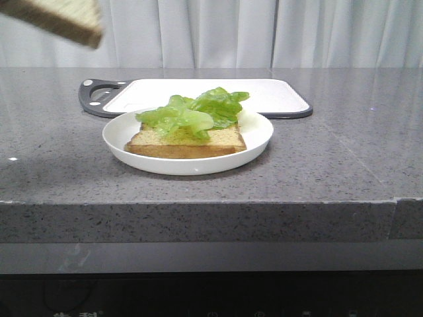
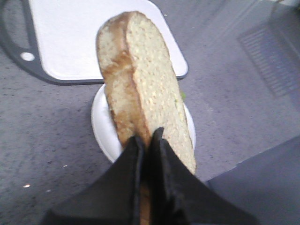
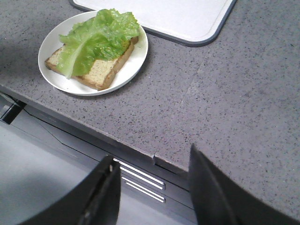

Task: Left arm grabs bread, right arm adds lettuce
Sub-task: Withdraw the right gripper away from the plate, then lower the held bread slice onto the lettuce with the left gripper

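Note:
My left gripper is shut on the bread, a thick slice with a pale speckled face and golden-brown crust. It holds the slice on edge, high above the white plate. In the front view only the bread shows, at the top left corner. On the plate the ruffled green lettuce lies over a second, flatter slice of toast. My right gripper is open and empty, over the counter's front edge, well away from the plate and lettuce.
A white cutting board with a dark grey rim and handle lies just behind the plate on the grey speckled counter. It also shows in the left wrist view and the right wrist view. White curtains hang behind.

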Motion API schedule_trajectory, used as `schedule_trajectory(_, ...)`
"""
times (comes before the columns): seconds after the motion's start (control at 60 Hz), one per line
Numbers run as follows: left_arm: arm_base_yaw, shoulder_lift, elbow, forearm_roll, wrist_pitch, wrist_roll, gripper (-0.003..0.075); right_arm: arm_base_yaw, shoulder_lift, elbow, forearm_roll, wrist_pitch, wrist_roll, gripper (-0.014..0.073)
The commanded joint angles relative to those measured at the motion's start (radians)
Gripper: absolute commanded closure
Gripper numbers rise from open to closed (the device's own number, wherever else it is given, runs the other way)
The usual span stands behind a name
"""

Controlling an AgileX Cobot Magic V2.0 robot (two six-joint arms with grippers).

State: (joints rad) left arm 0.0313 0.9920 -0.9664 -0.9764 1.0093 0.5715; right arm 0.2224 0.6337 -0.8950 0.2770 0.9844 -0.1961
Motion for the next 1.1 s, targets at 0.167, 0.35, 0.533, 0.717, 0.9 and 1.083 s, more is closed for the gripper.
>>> schedule_trajectory(0.167, 0.002, 0.174, -0.030, -0.411, 0.157, 0.196, 0.0741, -0.004, 0.000, -0.024, 0.008, -0.048, 0.002, 0.0232)
schedule_trajectory(0.35, -0.027, 0.284, -0.060, -0.470, 0.179, 0.248, 0.0741, -0.004, 0.000, -0.024, 0.008, -0.047, 0.002, 0.0232)
schedule_trajectory(0.533, -0.123, 0.388, -0.133, -0.470, 0.176, 0.249, 0.0741, -0.004, 0.000, -0.024, 0.008, -0.047, 0.002, 0.0232)
schedule_trajectory(0.717, -0.152, 0.473, -0.169, -0.470, 0.168, 0.249, 0.0741, -0.004, 0.000, -0.024, 0.008, -0.045, 0.002, 0.0232)
schedule_trajectory(0.9, -0.152, 0.551, -0.169, -0.470, 0.168, 0.249, 0.0741, -0.004, 0.000, -0.024, 0.008, -0.045, 0.002, 0.0232)
schedule_trajectory(1.083, -0.152, 0.611, -0.169, -0.472, 0.184, 0.249, 0.0741, -0.004, 0.000, -0.024, 0.008, -0.045, 0.002, 0.0232)
